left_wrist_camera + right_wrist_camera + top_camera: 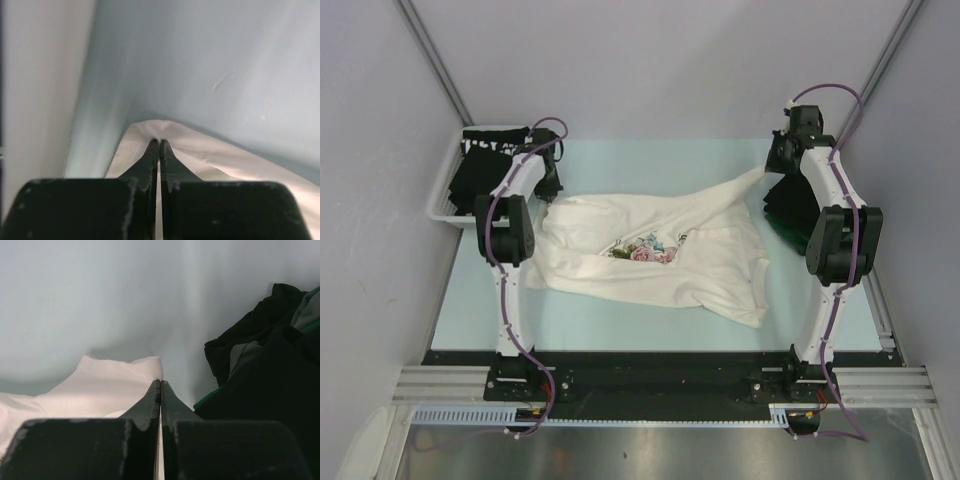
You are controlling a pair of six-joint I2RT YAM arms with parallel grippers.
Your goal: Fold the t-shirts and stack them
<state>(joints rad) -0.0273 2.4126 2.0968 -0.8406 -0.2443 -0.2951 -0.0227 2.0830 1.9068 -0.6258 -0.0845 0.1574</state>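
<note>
White tee (pixel 720 270) lies crumpled across mid table (pixel 620 320). Floral print shows near its centre, partly hidden in folds.

Left gripper (pixel 159 143) is at the tee's far-left corner. Jaws pressed together w/ a peak of white cloth pinched at the tips; cloth tents up to them.

Right gripper (pixel 160 383) is at the far-right, jaws likewise closed, nipping a white corner. From overhead, a strip of the tee runs stretched out twd it.

Just R of that gripper sits a stack of dark tees (pixel 782 215), black & dark green, folded. Touching the white strip or only close to it: can't tell.

Far-left, a white basket (pixel 442 200) holds a black tee (pixel 480 165) w/ white lettering, beside the left arm.
</note>
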